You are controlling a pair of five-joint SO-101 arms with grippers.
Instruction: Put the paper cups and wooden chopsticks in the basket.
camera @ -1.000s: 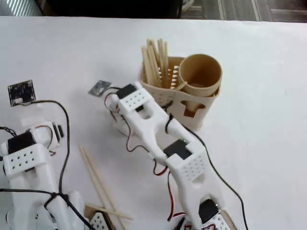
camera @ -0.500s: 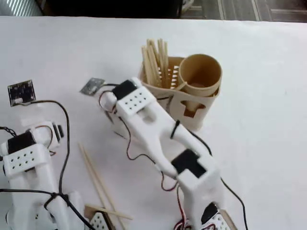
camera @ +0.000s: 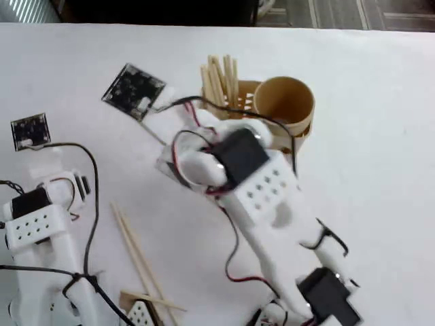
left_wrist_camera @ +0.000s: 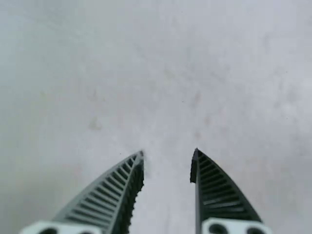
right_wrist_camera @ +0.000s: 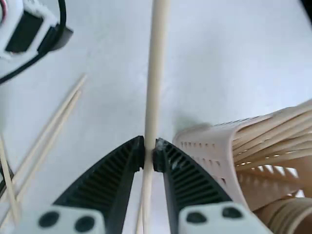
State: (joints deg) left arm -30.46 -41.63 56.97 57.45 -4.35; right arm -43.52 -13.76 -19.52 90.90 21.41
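The right gripper (right_wrist_camera: 149,148) has its black ribbed jaws pressed onto a single pale wooden chopstick (right_wrist_camera: 154,73). It pinches the stick partway along, and the stick's long end runs straight out beyond the fingertips. Just beside the gripper stands the cream perforated plastic basket (right_wrist_camera: 214,146), with more sticks leaning inside it.

In the high view the white right arm (camera: 262,190) fills the middle of the frame. Its wrist is close against the basket's left side and covers most of the basket's front wall. The basket sits in the upper middle of the frame and holds a bundle of upright wooden chopsticks (camera: 221,85) on its left and a tan paper cup (camera: 285,102) on its right. A square dark circuit board (camera: 134,88) shows at the upper left of that wrist.

Two loose wooden chopsticks (camera: 136,248) lie side by side on the white table (camera: 380,102) at the lower left of the frame. Another stick (camera: 153,299) lies crosswise near the bottom edge. The white left arm (camera: 37,227) is at the far lower left, well apart from the basket. The left gripper (left_wrist_camera: 168,161) has its jaws spread with nothing between them, above bare table.
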